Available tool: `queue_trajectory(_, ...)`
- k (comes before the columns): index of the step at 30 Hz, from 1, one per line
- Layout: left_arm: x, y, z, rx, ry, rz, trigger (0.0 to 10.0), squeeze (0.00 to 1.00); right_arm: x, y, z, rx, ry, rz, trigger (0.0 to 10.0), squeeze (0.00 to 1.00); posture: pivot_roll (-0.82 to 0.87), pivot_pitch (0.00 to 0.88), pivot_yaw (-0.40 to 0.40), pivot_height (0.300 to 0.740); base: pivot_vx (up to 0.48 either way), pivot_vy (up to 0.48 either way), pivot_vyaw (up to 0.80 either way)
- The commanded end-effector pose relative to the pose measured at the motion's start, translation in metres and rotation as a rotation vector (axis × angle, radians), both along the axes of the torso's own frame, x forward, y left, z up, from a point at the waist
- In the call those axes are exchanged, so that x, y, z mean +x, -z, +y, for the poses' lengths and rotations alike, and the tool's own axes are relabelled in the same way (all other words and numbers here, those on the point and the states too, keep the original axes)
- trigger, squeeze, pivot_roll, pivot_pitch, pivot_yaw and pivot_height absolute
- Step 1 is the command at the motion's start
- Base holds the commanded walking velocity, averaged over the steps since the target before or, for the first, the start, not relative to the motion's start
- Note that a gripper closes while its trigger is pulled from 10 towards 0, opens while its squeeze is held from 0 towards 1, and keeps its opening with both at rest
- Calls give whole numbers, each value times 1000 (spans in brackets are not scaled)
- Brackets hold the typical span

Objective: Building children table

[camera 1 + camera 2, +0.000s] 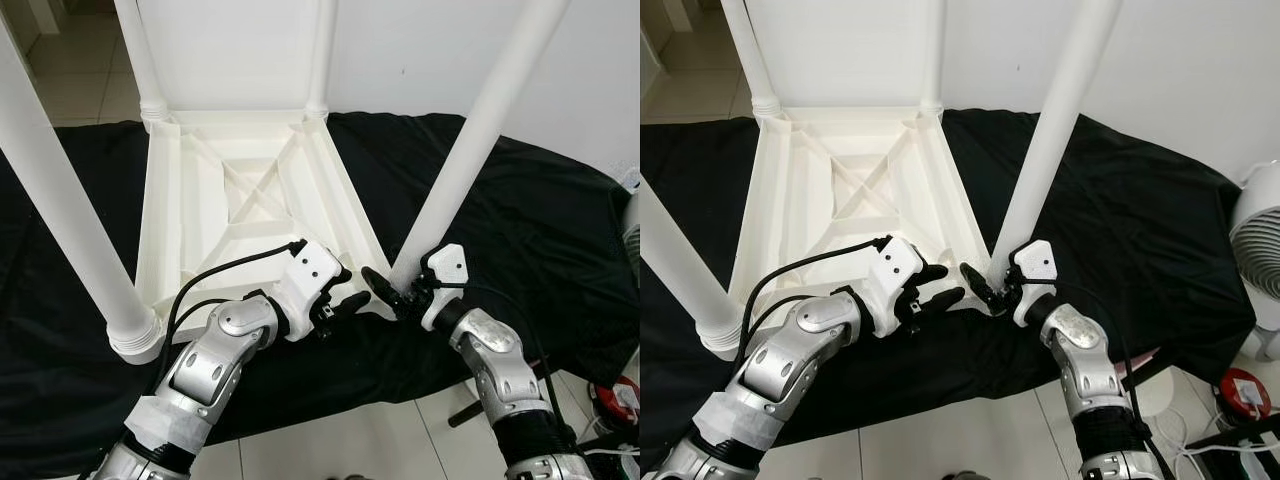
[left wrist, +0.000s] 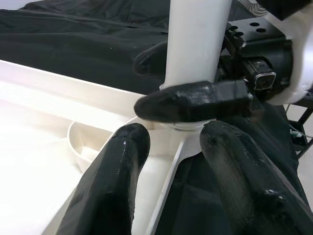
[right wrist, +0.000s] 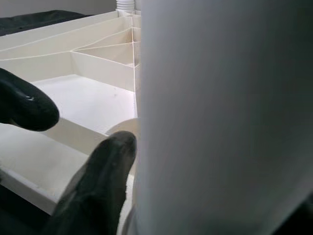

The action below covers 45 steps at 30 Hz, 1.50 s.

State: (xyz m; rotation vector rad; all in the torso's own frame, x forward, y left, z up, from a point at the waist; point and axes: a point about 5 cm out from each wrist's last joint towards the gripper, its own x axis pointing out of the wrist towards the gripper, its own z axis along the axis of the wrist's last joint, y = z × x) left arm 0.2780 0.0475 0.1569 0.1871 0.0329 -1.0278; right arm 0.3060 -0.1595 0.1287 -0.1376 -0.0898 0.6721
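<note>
A white plastic children's table [image 1: 240, 200] lies upside down on a black cloth [image 1: 540, 220], with its legs pointing up. The near-right leg [image 1: 470, 150] stands in the near-right corner socket. My right gripper [image 1: 395, 290] is shut on this leg's base, one finger in front of it and one behind, as the left wrist view shows at the leg [image 2: 195, 39]. My left gripper [image 1: 350, 288] is open just left of that corner, close to the table's rim, with nothing between its fingers [image 2: 122, 166]. In the right wrist view the leg [image 3: 225, 117] looms close beside one black finger [image 3: 102, 176].
The near-left leg [image 1: 70, 220] rises right by my left arm, and two more legs [image 1: 140, 60] stand at the far corners. A white fan [image 1: 1260, 250] and a red object [image 1: 1240, 390] with cables sit on the tiled floor at the right. A white wall stands behind.
</note>
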Motion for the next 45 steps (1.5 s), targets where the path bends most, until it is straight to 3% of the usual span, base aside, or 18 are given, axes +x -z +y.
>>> queue_trajectory(1,-1,1,0,10,-6,1,10000,0,-2,8,4,-18,-52,39,0,0,42,46,-80,740,0,0,0)
queue_trajectory(11,-1,1,1,11,-5,1,10000,0,-4,15,2,8,-72,63,0,0,36,47,-71,740,0,0,0)
queue_trajectory(13,-1,1,1,14,-2,1,10000,0,-4,17,3,23,-26,72,10000,0,33,49,-68,740,0,0,0)
queue_trajectory(17,-1,1,1,15,1,1,10000,0,-4,18,5,27,6,77,10000,0,31,50,-67,740,0,0,0)
queue_trajectory(19,-1,1,0,15,5,1,10000,0,-1,18,9,42,112,94,10000,0,29,51,-66,740,0,0,0)
queue_trajectory(24,0,0,-1,13,6,0,10000,0,-3,15,20,108,247,78,10000,0,24,54,-63,740,0,0,0)
queue_trajectory(25,0,-1,-2,9,9,-1,10000,0,-5,14,25,134,349,76,10000,0,21,57,-60,740,0,0,0)
queue_trajectory(33,-1,0,-4,12,18,1,10000,0,-12,18,31,137,560,100,10000,0,14,59,-54,740,0,0,0)
queue_trajectory(41,-1,0,-7,11,35,4,10000,0,-18,11,38,106,641,49,10000,0,6,61,-50,740,0,0,0)
queue_trajectory(42,-1,0,-7,11,35,3,10000,0,-18,12,37,108,653,57,10000,1000,8,57,-54,740,0,0,0)
queue_trajectory(45,-2,0,-7,11,34,2,10000,0,-20,11,37,123,646,60,10000,1000,11,55,-57,740,0,0,0)
